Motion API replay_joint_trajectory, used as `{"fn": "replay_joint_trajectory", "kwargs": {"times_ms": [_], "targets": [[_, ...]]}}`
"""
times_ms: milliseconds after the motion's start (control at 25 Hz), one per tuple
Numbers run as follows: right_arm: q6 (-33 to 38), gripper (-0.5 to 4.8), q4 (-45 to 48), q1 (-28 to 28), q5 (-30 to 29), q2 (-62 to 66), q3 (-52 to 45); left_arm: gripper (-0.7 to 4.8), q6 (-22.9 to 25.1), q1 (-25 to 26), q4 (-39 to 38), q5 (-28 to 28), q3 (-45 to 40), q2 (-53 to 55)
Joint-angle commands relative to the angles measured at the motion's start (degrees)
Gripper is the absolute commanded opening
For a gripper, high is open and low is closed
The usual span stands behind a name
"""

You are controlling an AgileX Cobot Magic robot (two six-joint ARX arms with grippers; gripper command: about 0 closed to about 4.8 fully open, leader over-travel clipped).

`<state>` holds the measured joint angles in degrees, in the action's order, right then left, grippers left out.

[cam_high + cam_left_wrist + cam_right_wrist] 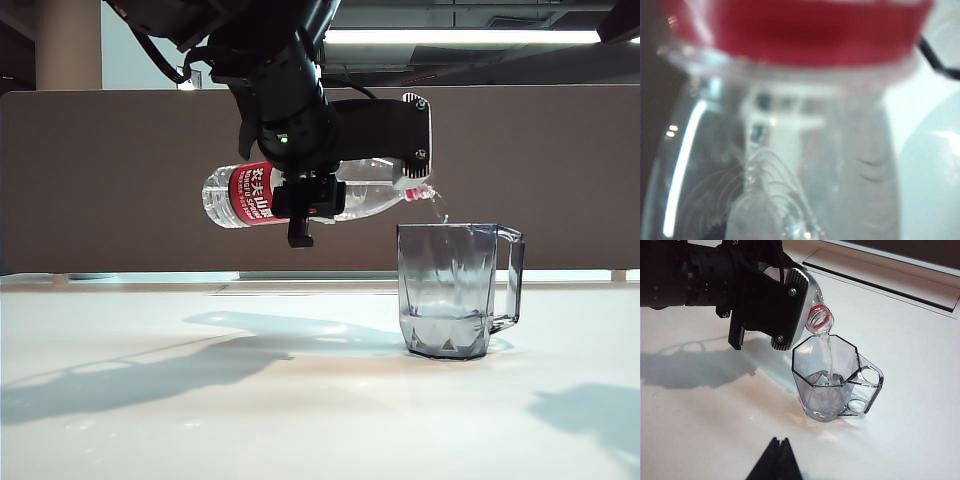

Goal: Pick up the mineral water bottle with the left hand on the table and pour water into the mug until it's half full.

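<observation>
The mineral water bottle (300,193) is held above the table (200,400), lying almost level. Its long axis runs left to right in the exterior view: the base points toward the table's left edge, the open mouth with its red neck ring points right, tipped slightly down over the mug's rim. A thin stream of water falls from the mouth into the mug (455,290).

Counting from largest to smallest: one white table, two black arms, one bottle, one mug.

The table is glossy and carries shadows of the arm and the mug. Only the mug stands on it, right of the middle and nearer the far edge than the near one in the exterior view.

The left gripper (308,198) hangs above the table's middle, just left of the mug. Its jaws are clamped round the bottle's clear body, between the red label and the neck. In the left wrist view the bottle (790,150) fills the frame, blurred, its red label across one side.

The right gripper (777,460) shows only as dark fingertips at the edge of its own view, above the table's near side and well apart from the mug (832,385). The tips lie close together, closed on nothing.

The mug is upright, its handle turned toward the table's right edge, with water low in the bottom.
</observation>
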<state>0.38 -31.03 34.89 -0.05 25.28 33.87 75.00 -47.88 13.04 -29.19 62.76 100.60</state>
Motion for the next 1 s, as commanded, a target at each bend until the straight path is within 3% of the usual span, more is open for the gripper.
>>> {"fn": "replay_joint_trajectory", "kwargs": {"times_ms": [40,1000], "targets": [[0.1,-0.01,0.8,0.0,-0.1,-0.1,0.3,1.75,1.4,-0.1,2.4,-1.3,0.5,-0.5],[0.1,-0.02,0.8,0.0,-0.1,-0.1,0.3,1.74,1.1,-0.1,2.5,-1.2,0.5,-0.5]]}}
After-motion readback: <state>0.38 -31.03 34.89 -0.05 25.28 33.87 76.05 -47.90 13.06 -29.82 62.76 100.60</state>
